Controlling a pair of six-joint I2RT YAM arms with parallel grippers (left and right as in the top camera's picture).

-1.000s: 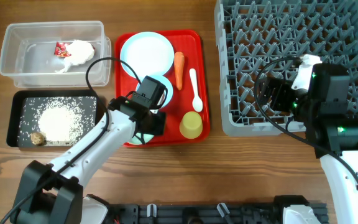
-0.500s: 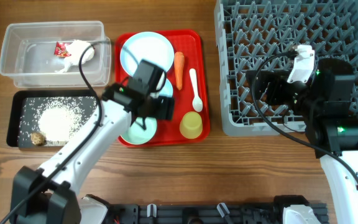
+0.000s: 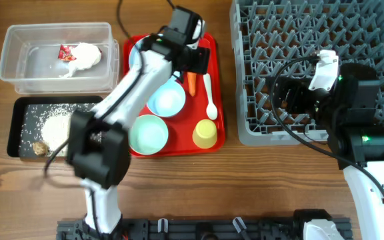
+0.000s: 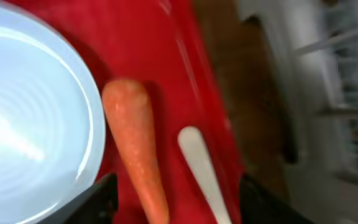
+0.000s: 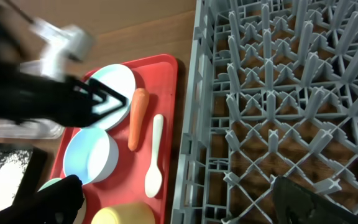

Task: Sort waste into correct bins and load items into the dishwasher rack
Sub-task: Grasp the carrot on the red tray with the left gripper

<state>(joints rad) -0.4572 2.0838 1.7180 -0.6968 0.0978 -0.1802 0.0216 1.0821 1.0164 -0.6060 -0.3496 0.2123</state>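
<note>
Now the left gripper (image 4: 178, 205) hangs partly open over the far half of the red tray (image 4: 166, 56), one finger on each side of the carrot (image 4: 134, 155) and touching nothing. The plate (image 4: 30, 124) lies close on one side and the white spoon (image 4: 197, 168) on the other, so room there is tight. Nearer on the tray stand two bowls (image 3: 165, 99) and the yellow cup (image 3: 205, 134). Left of the tray, the clear tub (image 3: 19, 63) holds a tissue (image 3: 84, 57) and a wrapper (image 3: 65, 52). The black tub (image 3: 19, 133) holds rice (image 3: 60, 123) and a brown lump (image 3: 41, 147). The right gripper (image 5: 179, 186), wide open and empty, hovers over the rack (image 5: 278, 93) at its edge beside the tray. Bare worktop (image 3: 179, 193) lies nearer. Half a second ago the left arm covered the bowls, while the right arm is where it was.
</note>
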